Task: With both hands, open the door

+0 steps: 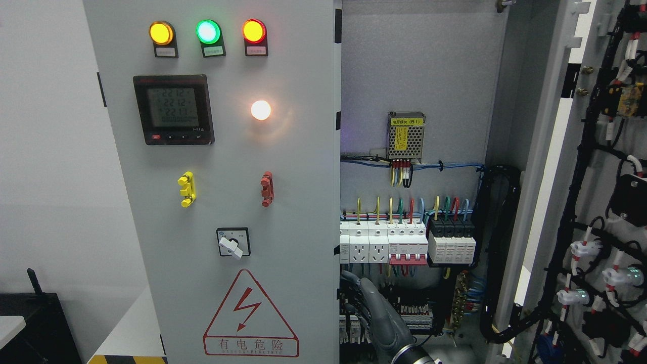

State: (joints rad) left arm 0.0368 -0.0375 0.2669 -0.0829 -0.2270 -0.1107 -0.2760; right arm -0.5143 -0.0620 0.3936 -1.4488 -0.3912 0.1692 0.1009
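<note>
Robot hand (354, 298) behind left door (222, 202) edge; fingers mostly hidden, grip unclear; arm side uncertain; right door (581, 202) swung open.

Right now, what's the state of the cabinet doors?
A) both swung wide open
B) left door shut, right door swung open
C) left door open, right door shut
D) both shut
B: the left door with the indicator lamps and meter faces the camera closed, while the right door is swung out, showing its wired inner side and the breakers inside the cabinet. A robot hand reaches in at the lower middle.
</note>
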